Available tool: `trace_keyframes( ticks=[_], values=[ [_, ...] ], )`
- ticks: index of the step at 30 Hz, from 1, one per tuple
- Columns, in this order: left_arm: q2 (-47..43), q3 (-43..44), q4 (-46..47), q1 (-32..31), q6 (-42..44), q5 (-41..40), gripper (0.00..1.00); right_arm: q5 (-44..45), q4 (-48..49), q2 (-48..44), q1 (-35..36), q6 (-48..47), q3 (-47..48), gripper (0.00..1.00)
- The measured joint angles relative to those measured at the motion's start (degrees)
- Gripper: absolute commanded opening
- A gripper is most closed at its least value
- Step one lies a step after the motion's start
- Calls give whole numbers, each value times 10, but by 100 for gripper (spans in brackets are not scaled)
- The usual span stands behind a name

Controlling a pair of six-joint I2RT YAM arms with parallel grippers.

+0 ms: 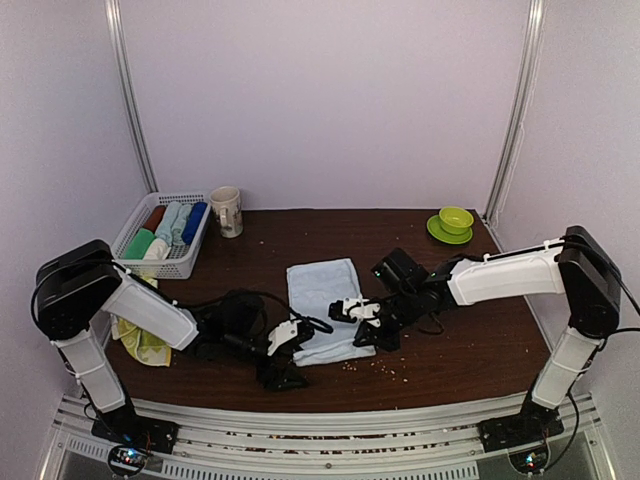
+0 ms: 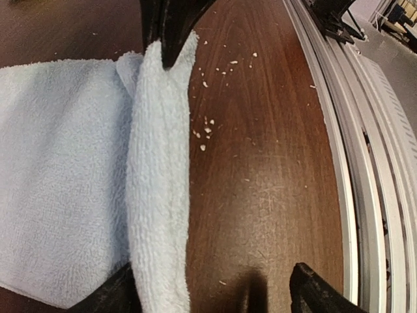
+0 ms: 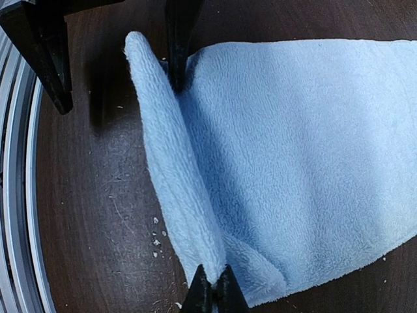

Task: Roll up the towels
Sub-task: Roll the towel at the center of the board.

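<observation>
Top external view, starting upper left: a white slatted basket (image 1: pixel 172 266) holds fat rolled cloths (image 1: pixel 168 224) in red-brown, green, pale blue and dark blue. A printed mug (image 1: pixel 227 210) stands just beside it. Below the basket, the yellow-green towel (image 1: pixel 142 342) lies crumpled at the table's left edge, partly under my left arm (image 1: pixel 150 312). At centre, the pale blue towel (image 1: pixel 322 290) lies flat on the dark wood table (image 1: pixel 480 340). My left gripper (image 1: pixel 285 358) is at its near-left corner and my right gripper (image 1: pixel 360 333) at its near-right. At the far right, towards the back, a green cup (image 1: pixel 456 217) sits on a saucer (image 1: pixel 440 232).

The wrist views show that the near edge is turned over into a thick fold. In the left wrist view it runs top to bottom as a plush terry ridge. My left fingers (image 2: pixel 111 297) stand released and well apart, one against the ridge at lower left, the other over bare wood at lower right. Pale crumbs (image 2: pixel 205 134) dot the glossy, scuffed wood right of the ridge.

In the right wrist view, my right fingers (image 3: pixel 212 293) are clenched on the fold's end at the bottom of the frame. At the top, my left gripper's two black fingers are spread. The fold's other end lies between them, and one tip sits in the crease behind it.
</observation>
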Motion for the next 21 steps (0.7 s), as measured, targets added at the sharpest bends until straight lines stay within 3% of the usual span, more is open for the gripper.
trace_keyframes(
  ticks=[6,21],
  values=[
    [5,0,7,0,-10,-11,57,0,2,0,-6,7,12,0],
    [20,0,41,0,-74,-19,60,12,2,24,-10,15,20,0]
  ],
)
